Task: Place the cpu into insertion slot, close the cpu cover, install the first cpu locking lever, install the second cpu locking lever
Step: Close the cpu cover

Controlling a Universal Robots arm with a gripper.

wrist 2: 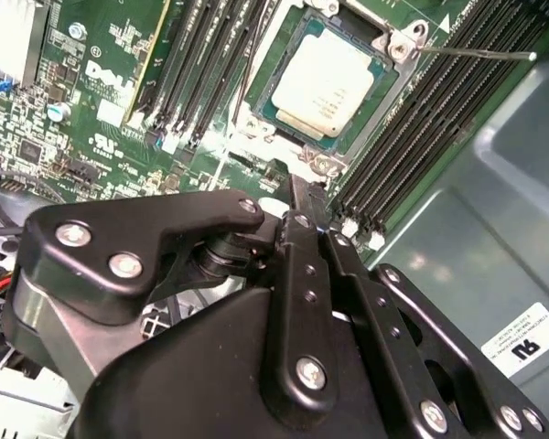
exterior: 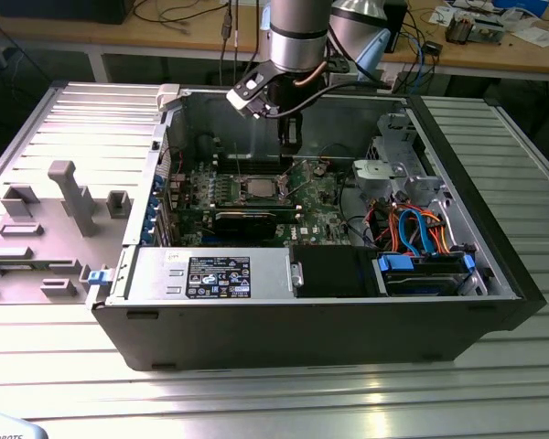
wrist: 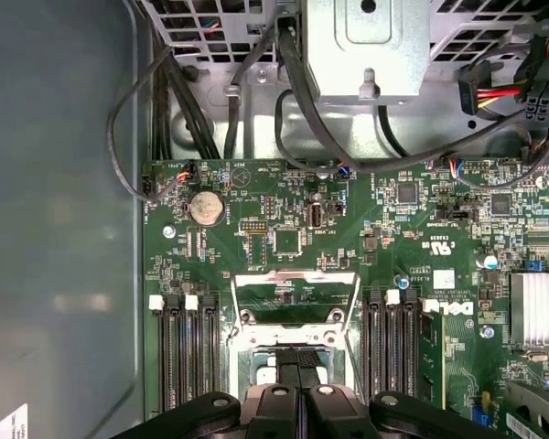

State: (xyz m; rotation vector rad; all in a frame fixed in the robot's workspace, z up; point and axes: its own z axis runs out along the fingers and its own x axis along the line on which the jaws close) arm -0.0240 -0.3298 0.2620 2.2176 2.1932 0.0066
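Inside the open case (exterior: 348,338) lying on the ribbed table (exterior: 256,402), the arm reaches down over the green board (exterior: 318,208). Near the board's middle the cpu (exterior: 259,189) lies flat in its socket (wrist 2: 391,73), silver top up. The hand (exterior: 290,139) hangs above the board, raised clear of the cpu and a little to the exterior view's right of it, touching nothing.

In the second wrist view the hand's (wrist 2: 304,190) black fingers are pressed together with nothing between them. Their tips stop just short of the socket's edge, so the cpu (wrist 2: 328,82) lies close ahead of them but apart. Rows of black memory slots (wrist 2: 210,64) flank the socket on both sides. A thin lever (wrist 2: 480,53) sticks out free past one socket corner, over the slots, not latched down.

In the first wrist view the hand (wrist: 298,361) sits over the near edge of the socket. The cover (wrist: 296,276), a silvery frame with a square opening, is swung back off the socket on the side away from the hand, and green board shows through its opening.
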